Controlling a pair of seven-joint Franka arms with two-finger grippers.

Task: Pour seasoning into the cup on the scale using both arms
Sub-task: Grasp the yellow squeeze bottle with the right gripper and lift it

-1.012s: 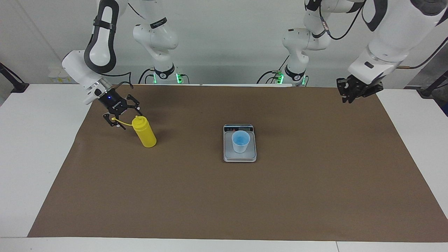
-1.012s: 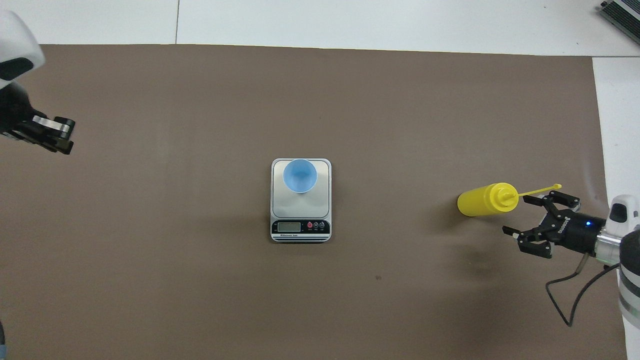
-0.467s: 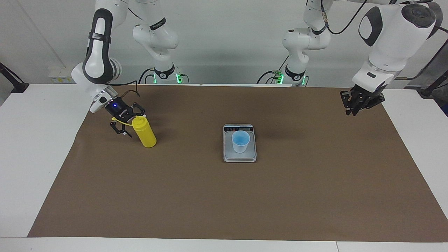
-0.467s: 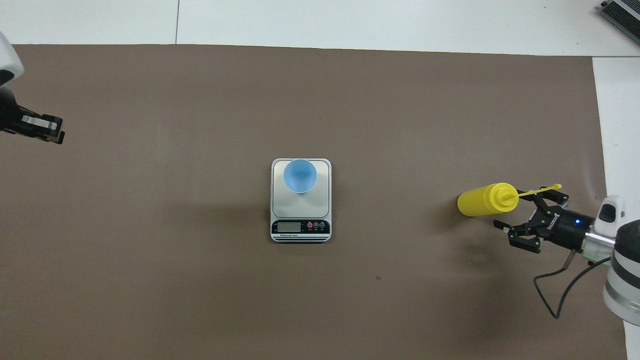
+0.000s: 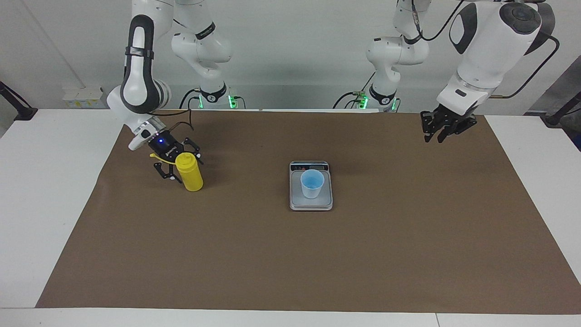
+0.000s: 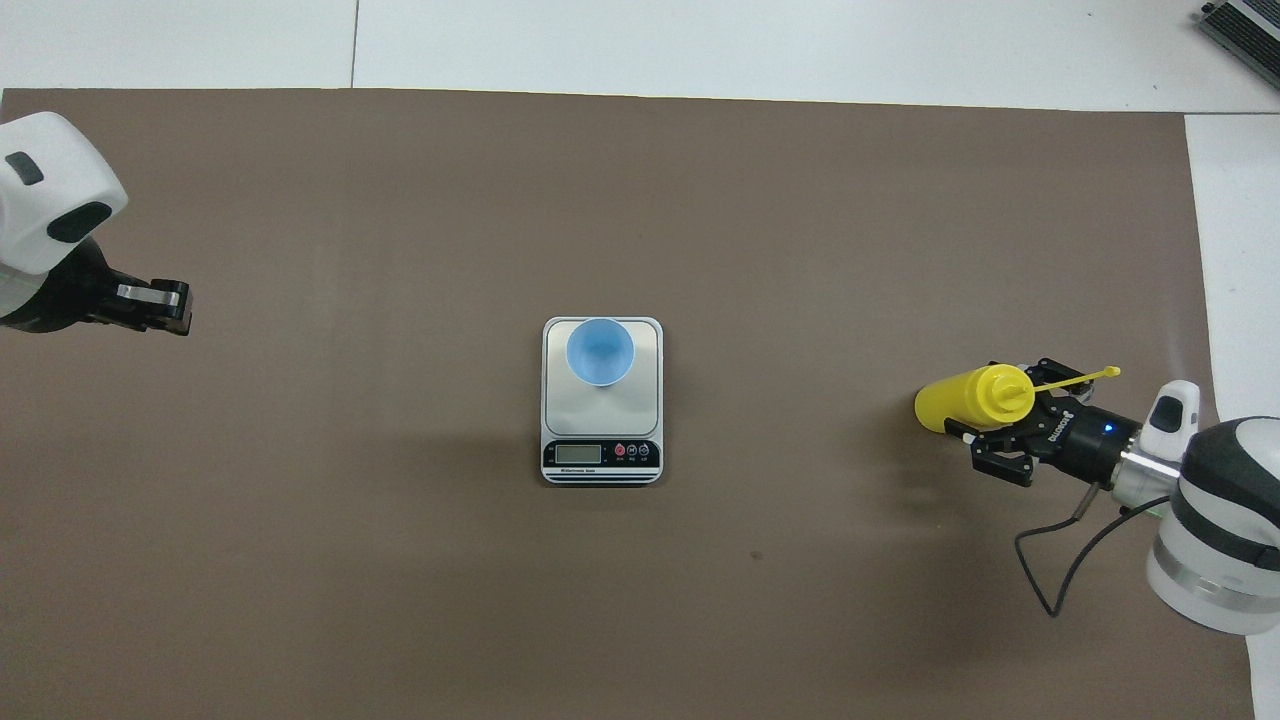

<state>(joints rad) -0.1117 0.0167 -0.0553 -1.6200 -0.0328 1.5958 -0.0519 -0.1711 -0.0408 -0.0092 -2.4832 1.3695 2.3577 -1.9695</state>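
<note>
The yellow seasoning bottle (image 5: 191, 178) stands upright on the brown mat toward the right arm's end of the table; it also shows in the overhead view (image 6: 945, 405). Its cap strap (image 6: 1085, 377) sticks out over the right gripper. My right gripper (image 5: 184, 169) is open, with one finger on each side of the bottle's upper part (image 6: 985, 420). The light blue cup (image 5: 312, 184) stands on the silver scale (image 5: 297, 200) at mid-table, at the scale's end farther from the robots (image 6: 599, 351). My left gripper (image 5: 433, 136) hangs above the mat at the left arm's end (image 6: 165, 305).
A brown mat (image 5: 290, 254) covers most of the white table (image 5: 45, 204). The scale's display strip (image 6: 600, 455) faces the robots. A grey device (image 6: 1240, 25) lies at the table corner farthest from the robots, at the right arm's end.
My right gripper has moved in toward the bottle, and its fingers now flank the bottle's top. My left gripper has come down a little at the table's end. Bottle, cup and scale have not moved.
</note>
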